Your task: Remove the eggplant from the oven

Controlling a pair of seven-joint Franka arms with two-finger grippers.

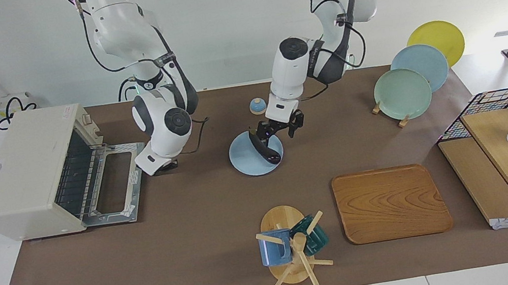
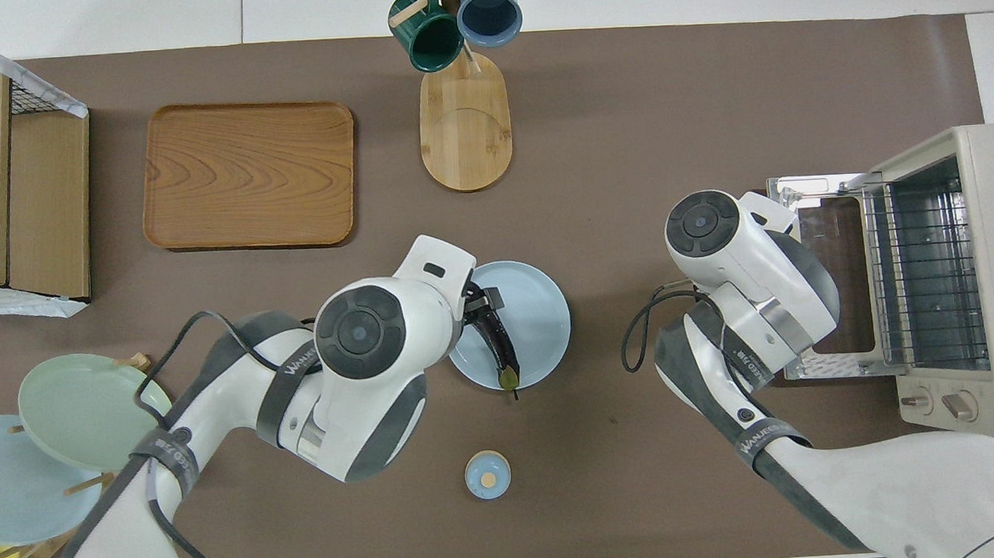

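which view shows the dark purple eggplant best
The overhead view: the slim, glossy dark purple eggplant lies along the round pale blue plate, stem end visible. In the facing view the left hand hangs just above, covering one end.

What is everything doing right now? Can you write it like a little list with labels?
eggplant: lying on the light blue plate, out of the oven
oven: at the right arm's end of the table, door open, rack bare
left gripper: over the plate, at the eggplant
right gripper: beside the open oven door
small blue lid: nearer the robots than the plate
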